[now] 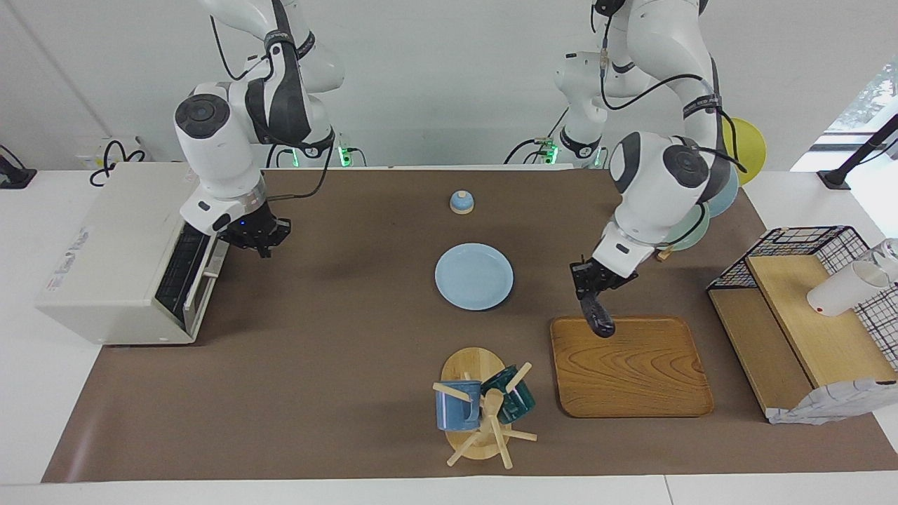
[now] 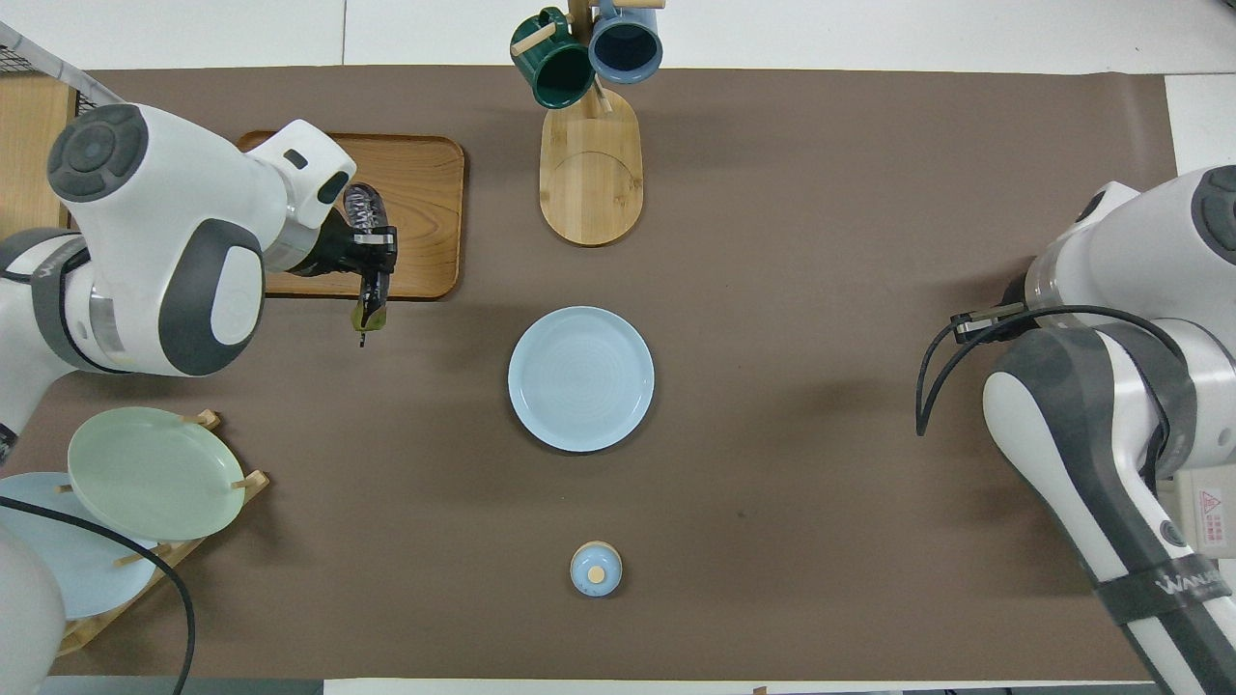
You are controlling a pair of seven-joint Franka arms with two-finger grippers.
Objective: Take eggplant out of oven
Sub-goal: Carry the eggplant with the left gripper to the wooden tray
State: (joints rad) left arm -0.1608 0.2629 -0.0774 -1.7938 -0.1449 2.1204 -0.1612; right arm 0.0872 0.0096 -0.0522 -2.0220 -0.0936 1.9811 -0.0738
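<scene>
Eggplant [image 1: 598, 315] hangs clenched in my left hand [image 1: 588, 279] over the wooden tray [image 1: 631, 368]'s edge, so I'd lower gently before releasing, while my right hand [image 1: 258, 235] waits by the oven [image 1: 123, 256], grip unclear.

Your eggplant [image 1: 598, 317] hangs at the right of centre in the facing view, a slender, glossy purple-black fruit held up in the air, tilted, its rounded end dipping over the upper edge of the wooden tray [image 1: 630, 365]. In the overhead view it shows at the upper left [image 2: 365, 217], its thin greenish stem end pointing down the frame past the tray's edge. Your oven [image 1: 123, 259] sits at the left edge of the facing view, a boxy cream-white unit whose door looks open, its metal bar handle facing the brown mat.
</scene>
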